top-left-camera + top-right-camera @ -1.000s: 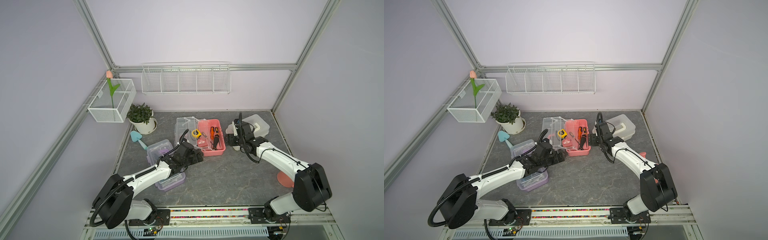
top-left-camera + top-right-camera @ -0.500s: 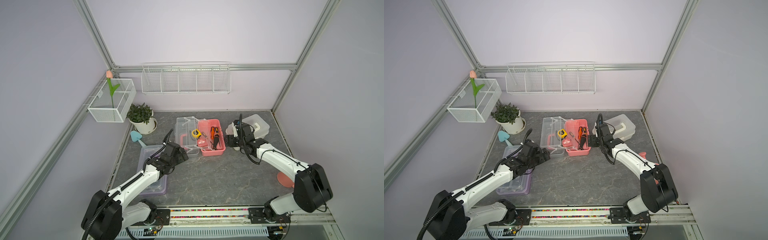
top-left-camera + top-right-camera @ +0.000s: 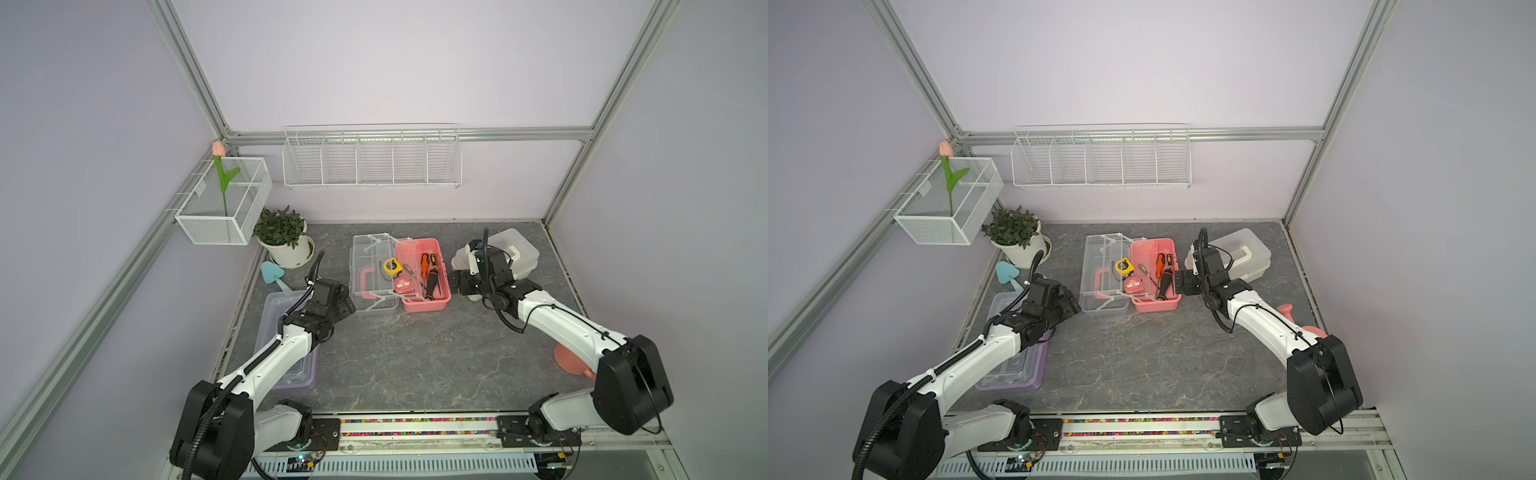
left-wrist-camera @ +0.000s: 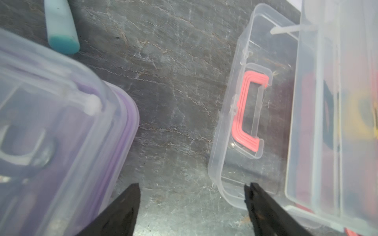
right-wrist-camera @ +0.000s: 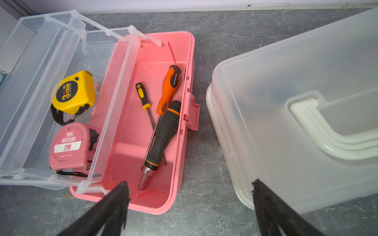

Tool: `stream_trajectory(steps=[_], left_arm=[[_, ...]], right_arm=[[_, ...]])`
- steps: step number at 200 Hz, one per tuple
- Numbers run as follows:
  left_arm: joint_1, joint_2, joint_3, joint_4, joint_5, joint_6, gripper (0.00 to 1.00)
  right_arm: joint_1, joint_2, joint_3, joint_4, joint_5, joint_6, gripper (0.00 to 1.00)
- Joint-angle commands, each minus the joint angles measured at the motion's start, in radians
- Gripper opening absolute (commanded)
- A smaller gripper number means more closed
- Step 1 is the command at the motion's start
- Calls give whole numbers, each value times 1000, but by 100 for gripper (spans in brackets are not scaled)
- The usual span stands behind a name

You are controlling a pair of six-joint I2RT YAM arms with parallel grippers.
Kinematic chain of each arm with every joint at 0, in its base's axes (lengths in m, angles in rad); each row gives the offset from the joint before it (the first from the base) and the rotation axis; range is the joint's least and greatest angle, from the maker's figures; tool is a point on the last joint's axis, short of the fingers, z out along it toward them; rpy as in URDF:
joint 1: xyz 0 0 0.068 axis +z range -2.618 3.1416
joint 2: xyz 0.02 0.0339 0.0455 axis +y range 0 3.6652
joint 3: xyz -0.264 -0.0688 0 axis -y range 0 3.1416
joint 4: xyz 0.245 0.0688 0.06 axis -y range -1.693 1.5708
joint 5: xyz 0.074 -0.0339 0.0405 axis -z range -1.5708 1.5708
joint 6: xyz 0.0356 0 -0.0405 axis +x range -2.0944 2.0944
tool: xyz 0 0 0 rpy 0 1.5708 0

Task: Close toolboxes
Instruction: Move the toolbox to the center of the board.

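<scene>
The purple toolbox (image 3: 305, 374) lies at the left under my left arm, its clear lid down (image 4: 61, 132). In the middle the pink toolbox (image 3: 424, 286) stands open with tools inside; its clear lid (image 3: 370, 274) is folded out to the left. The white toolbox (image 3: 515, 253) sits shut at the back right. My left gripper (image 3: 348, 308) hangs open and empty between the purple box and the pink box's lid (image 4: 249, 114). Over the gap between pink (image 5: 143, 132) and white (image 5: 296, 122) boxes, my right gripper (image 3: 456, 284) is open and empty.
A potted plant (image 3: 284, 237) and a teal trowel (image 3: 272, 272) sit at the back left. White wire baskets (image 3: 370, 160) hang on the walls, and the left one (image 3: 224, 203) holds a tulip. A pink object (image 3: 569, 361) lies behind my right arm.
A second ago the purple toolbox lay askew and farther right, beside my left gripper; now it has shifted left. That gripper has drawn a little to the left. The right arm has not moved.
</scene>
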Motion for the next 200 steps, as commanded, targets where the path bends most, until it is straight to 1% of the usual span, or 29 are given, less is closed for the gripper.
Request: stream_trajectory(steps=[1, 10, 24, 59, 73, 105, 134, 179, 200], left_arm=[[5, -19, 37, 31, -25, -10, 70], [5, -15, 43, 42, -22, -11, 67], [6, 8, 56, 59, 0, -10, 65], [6, 90, 79, 105, 75, -8, 60], [14, 100, 66, 134, 97, -7, 58], [53, 106, 27, 225, 186, 0, 58], [74, 125, 16, 283, 225, 13, 58], [107, 171, 1, 316, 296, 22, 51], [121, 181, -16, 312, 352, 39, 50]], right_arm=[[-4, -2, -19, 1, 8, -1, 82], [-5, 9, -15, -1, 17, 3, 78], [-7, 28, -14, 6, 22, 8, 76], [-17, 53, -11, 25, 30, 11, 71], [-23, 51, -13, 27, 28, 10, 71], [-31, 48, -12, 33, 21, 6, 70], [-33, 59, -3, 36, 12, 5, 70], [-33, 67, 4, 23, 7, 6, 70], [-34, 62, 5, 18, 12, 2, 70]])
